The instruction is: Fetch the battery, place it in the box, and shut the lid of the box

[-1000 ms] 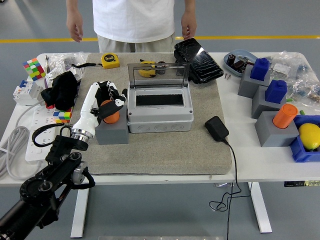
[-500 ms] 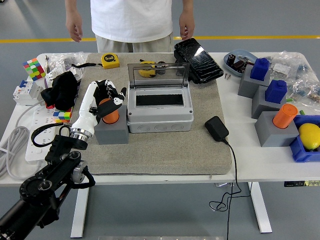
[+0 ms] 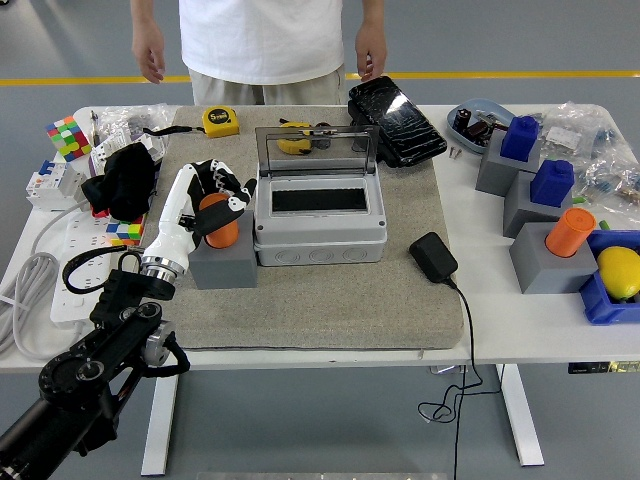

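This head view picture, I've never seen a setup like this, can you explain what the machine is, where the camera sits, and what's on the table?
The camera sits high on a humanoid robot, looking down over a white table. The black arm from the lower left is the robot's own; its left hand is curled around an orange battery standing in a grey block. Beside it on a grey mat is a grey box with its clear lid standing open. A person stands at the far side, hands hanging free. The robot's right arm is out of view.
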